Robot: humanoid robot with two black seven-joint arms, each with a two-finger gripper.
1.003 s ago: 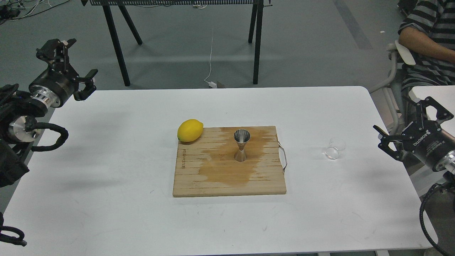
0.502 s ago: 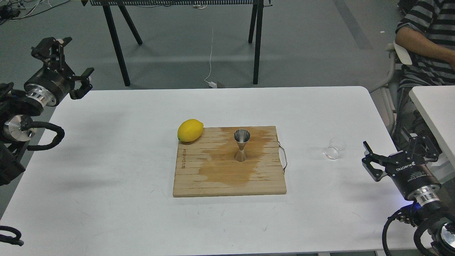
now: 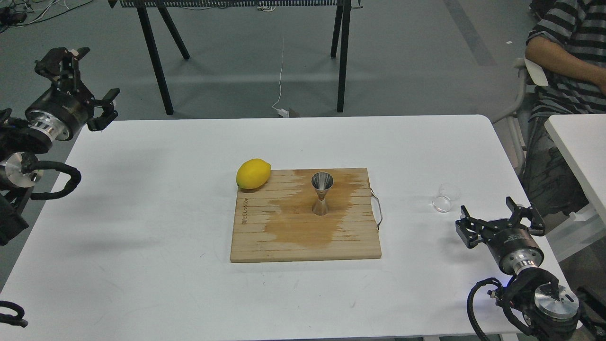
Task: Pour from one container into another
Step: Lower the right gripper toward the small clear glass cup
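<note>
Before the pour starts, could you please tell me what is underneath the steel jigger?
The steel jigger stands upright on a wooden cutting board, on a darker wet-looking stain. The wood directly beneath its base is covered, so I cannot see it.

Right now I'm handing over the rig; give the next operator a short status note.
Left gripper: open, empty, raised off the table's left edge.
Right gripper: open, empty, just short of the glass cup.
Glass cup stands on the white table, right of the cutting board.
Jigger is upright on the board, a wet stain around it.
Cup not yet grasped.
Still to do: grasp the cup, pour into the jigger.
</note>
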